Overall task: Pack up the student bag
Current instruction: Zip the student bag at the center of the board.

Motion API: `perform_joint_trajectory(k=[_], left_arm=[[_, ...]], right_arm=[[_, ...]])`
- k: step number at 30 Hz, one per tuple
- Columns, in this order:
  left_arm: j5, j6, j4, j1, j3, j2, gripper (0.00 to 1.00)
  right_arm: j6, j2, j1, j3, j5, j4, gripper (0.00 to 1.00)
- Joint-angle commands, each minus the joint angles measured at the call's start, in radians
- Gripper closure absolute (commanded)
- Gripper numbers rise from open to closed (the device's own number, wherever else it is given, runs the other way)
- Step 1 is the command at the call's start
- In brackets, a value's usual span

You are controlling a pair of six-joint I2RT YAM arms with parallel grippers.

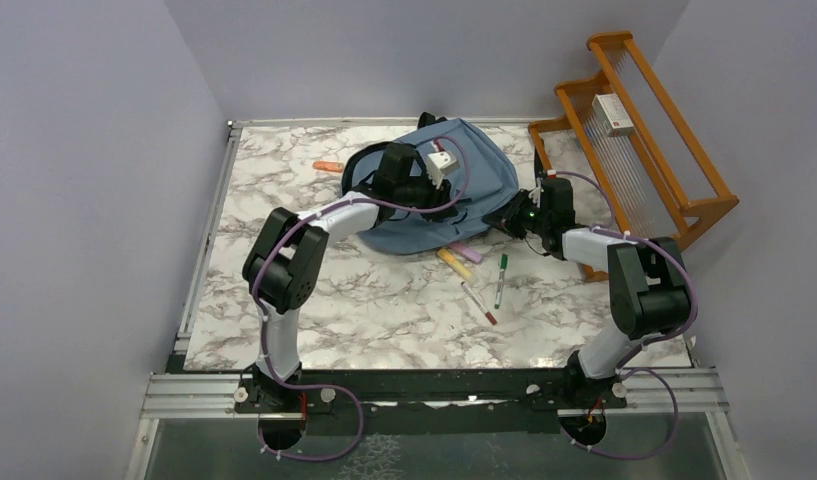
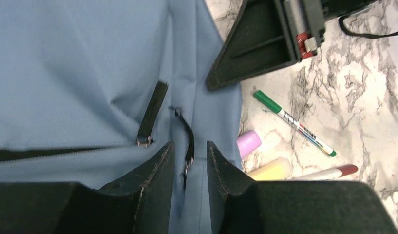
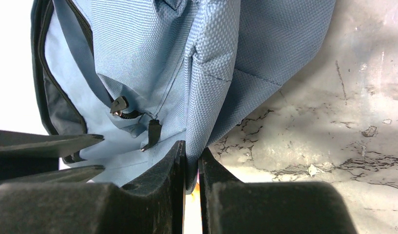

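Note:
The slate-blue student bag [image 1: 474, 170] lies flat at the back middle of the marble table. My left gripper [image 1: 446, 200] hovers over its front. In the left wrist view the jaws [image 2: 190, 145] stand slightly apart, with a black zipper pull [image 2: 188, 139] in the gap and untouched. A second zipper pull [image 2: 150, 117] lies just to the left. My right gripper [image 1: 504, 215] is at the bag's right edge. In the right wrist view it [image 3: 192, 146] is shut on a fold of the bag's fabric [image 3: 211, 73].
Just in front of the bag lie a purple highlighter [image 2: 249, 143], a yellow highlighter [image 2: 271, 168], a green marker [image 1: 501, 279] and a red-capped pen [image 1: 478, 302]. An orange marker [image 1: 328, 166] lies left of the bag. A wooden rack [image 1: 684, 200] holding a white box [image 1: 612, 113] stands at the back right.

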Motion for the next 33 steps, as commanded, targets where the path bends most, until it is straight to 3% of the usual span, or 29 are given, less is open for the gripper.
perform_joint_trajectory(k=[1, 17, 33], left_arm=[[-0.074, 0.142, -0.136, -0.044, 0.107, 0.015, 0.69], [-0.175, 0.176, -0.223, -0.091, 0.205, 0.121, 0.68], [-0.213, 0.216, -0.269, -0.119, 0.199, 0.159, 0.67]], right_arm=[[-0.020, -0.001, -0.002, 0.022, -0.031, -0.013, 0.83], [-0.026, 0.004, -0.002, 0.018, -0.029, -0.012, 0.83], [-0.020, 0.016, -0.003, 0.018, -0.035, -0.003, 0.83]])
